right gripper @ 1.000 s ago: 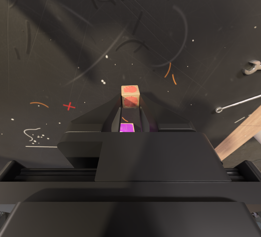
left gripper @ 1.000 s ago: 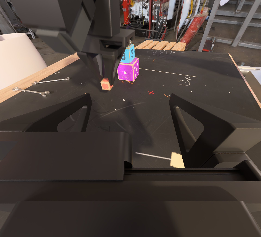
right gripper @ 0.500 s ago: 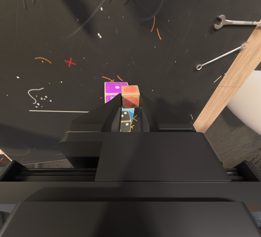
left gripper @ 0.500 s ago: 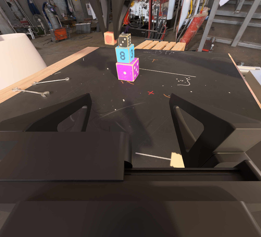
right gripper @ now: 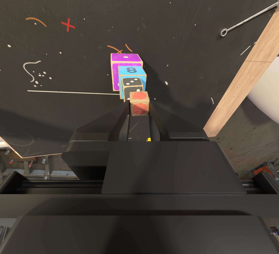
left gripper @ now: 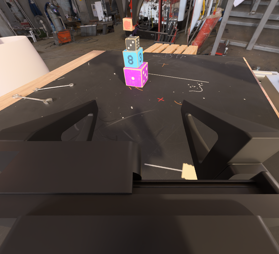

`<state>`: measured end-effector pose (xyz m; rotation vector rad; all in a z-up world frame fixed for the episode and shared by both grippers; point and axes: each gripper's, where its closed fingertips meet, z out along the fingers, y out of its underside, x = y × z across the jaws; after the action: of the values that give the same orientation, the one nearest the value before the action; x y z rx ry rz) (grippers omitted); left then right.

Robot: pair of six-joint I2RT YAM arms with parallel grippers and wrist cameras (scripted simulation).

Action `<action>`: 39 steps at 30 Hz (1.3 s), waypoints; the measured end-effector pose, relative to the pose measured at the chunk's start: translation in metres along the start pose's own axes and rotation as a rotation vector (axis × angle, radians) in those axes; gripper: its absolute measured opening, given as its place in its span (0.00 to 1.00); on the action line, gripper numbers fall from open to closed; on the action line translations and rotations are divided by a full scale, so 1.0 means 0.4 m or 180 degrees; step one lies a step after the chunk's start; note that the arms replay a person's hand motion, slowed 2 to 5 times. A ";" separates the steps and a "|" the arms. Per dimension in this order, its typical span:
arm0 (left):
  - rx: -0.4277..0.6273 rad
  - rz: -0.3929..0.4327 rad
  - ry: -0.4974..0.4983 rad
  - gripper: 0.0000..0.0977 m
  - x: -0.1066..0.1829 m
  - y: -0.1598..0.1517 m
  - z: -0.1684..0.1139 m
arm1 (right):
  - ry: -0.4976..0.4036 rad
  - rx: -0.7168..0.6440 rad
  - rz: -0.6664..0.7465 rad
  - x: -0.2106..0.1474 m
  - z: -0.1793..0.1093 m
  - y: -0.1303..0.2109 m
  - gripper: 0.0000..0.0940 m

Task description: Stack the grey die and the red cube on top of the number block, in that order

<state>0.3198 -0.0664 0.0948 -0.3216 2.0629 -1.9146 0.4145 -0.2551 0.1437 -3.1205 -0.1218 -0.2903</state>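
Three blocks already stand as a tower near the middle of the dark surface (left gripper: 211, 110): a magenta die (left gripper: 133, 77) at the bottom, the blue number block (left gripper: 131, 59) on it, and the grey die (left gripper: 131, 43) on top. The right hand (right gripper: 139, 103) holds the red cube (right gripper: 139, 107) pinched between its two fingers, in the air above the tower and, in the left wrist view, slightly toward 11 o'clock of the grey die. The left hand (left gripper: 139, 119) hangs low over the surface with its fingers spread wide and nothing between them, well apart from the tower at its 6 o'clock.

The step in hand looks like placing the red cube. To do it well, the right hand should centre the cube over the grey die, square its faces with those below, lower slowly until it touches, then open gently and lift straight up. Any sideways nudge could topple the narrow tower. Two wrenches (left gripper: 45, 94) lie toward 9 o'clock, out of the way.
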 end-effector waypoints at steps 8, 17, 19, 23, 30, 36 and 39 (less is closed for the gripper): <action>0.0002 0.0001 0.0004 0.96 0.000 0.000 0.000 | -0.0062 0.0014 0.0012 -0.014 0.012 0.021 0.22; 0.0005 0.0002 0.0005 0.96 0.000 -0.001 0.000 | -0.0084 0.0025 0.0017 -0.017 0.023 0.024 0.22; 0.0005 0.0002 0.0006 0.96 0.000 -0.001 0.000 | -0.0091 0.0026 0.0018 -0.017 0.025 0.024 0.22; 0.0005 0.0002 0.0007 0.96 0.000 -0.001 0.000 | -0.0107 0.0033 0.0019 -0.016 0.031 0.023 0.22; 0.0005 0.0002 0.0009 0.96 0.000 -0.001 0.000 | -0.0131 0.0033 0.0020 -0.013 0.031 0.023 0.22; 0.0006 0.0002 0.0010 0.96 0.000 -0.001 0.000 | -0.0165 0.0032 0.0041 -0.015 0.031 0.023 0.22; 0.0006 0.0002 0.0010 0.96 0.000 -0.001 0.000 | -0.0179 0.0031 0.0052 -0.016 0.032 0.023 0.22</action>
<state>0.3197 -0.0663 0.0952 -0.3174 2.0629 -1.9177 0.4114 -0.2646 0.1298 -3.1193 -0.0977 -0.2012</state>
